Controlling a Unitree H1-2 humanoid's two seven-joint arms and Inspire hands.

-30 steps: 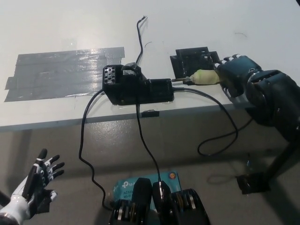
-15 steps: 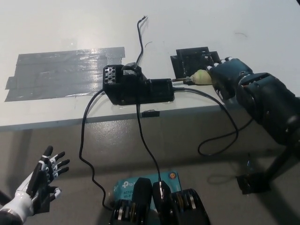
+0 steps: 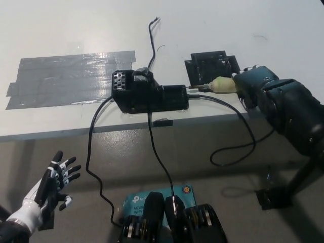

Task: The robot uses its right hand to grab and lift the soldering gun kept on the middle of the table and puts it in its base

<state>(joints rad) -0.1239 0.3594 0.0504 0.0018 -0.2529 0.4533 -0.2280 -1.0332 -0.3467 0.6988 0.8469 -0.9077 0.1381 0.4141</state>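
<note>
Soldering gun (image 3: pixel 221 84) — clamped in black right hand (image 3: pixel 253 87), tip at base (image 3: pixel 149 93); trailing cable (image 3: pixel 238 136) may snag desk (image 3: pixel 212 30) edge — white left hand (image 3: pixel 53 177) idle, fingers spread.

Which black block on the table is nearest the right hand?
The flat square black block just beside the right hand, behind the soldering gun. The long block with cables lies further left.

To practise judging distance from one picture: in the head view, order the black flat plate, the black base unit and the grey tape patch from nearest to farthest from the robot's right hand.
Measured from the right hand, which grips the soldering gun:
1. Black flat plate, just up-left of the hand.
2. Black base unit, mid-table, further left.
3. Grey tape patch, far left.
</note>
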